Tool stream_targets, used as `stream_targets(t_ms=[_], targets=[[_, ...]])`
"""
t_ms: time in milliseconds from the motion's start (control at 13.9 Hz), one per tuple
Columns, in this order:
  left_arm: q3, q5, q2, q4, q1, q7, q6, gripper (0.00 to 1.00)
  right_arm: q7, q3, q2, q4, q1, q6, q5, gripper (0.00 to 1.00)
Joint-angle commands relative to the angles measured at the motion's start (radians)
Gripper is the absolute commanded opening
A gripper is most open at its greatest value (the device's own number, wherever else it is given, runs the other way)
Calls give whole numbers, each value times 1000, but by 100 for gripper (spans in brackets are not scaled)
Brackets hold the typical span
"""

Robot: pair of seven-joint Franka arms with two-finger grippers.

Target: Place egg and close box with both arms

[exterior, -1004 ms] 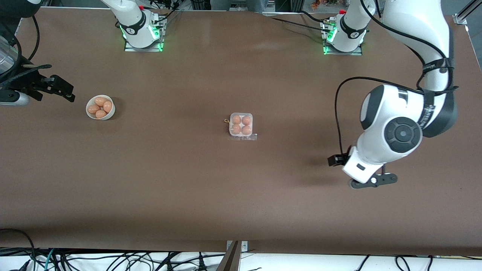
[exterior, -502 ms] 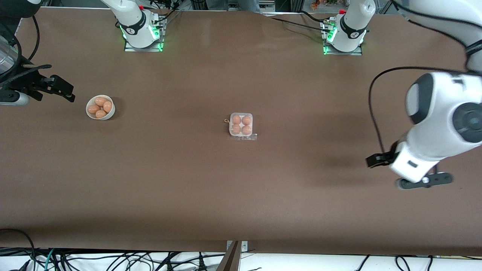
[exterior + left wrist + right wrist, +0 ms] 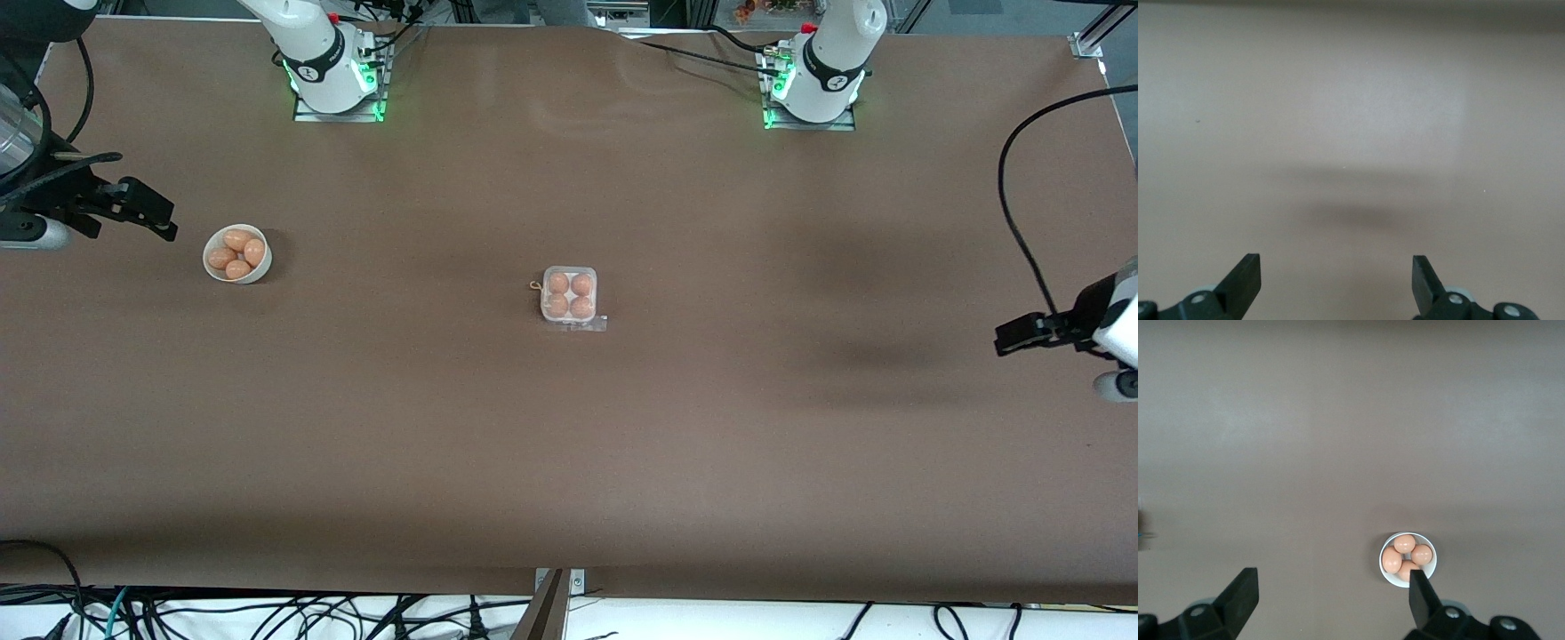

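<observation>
Left gripper [image 3: 1337, 283] now at table's end, fingers [image 3: 1245, 277] wide, empty

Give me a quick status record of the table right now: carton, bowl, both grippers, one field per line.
carton: small square clear-plastic egg carton at mid-table, four orange-brown eggs inside, lid appears shut
bowl: round white bowl toward the right arm's end, four eggs in it
left gripper: open, empty, over bare brown table at the left arm's end
right gripper: open, empty, near the bowl
</observation>
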Motion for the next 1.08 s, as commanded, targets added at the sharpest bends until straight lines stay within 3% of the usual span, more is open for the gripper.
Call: stream_targets(t_ms=[0,430,1004], targets=[[-27,14,-160,-165,3,5,6,100,5,6,1,11,-5,-16,-6,100],[-68,14,-306,-337,-18,-65,6,100,7,6,1,10,-5,-16,-6,100],[-95,14,-310,-369,-17,-82,49,100,7,6,1,10,-5,-16,-6,100]])
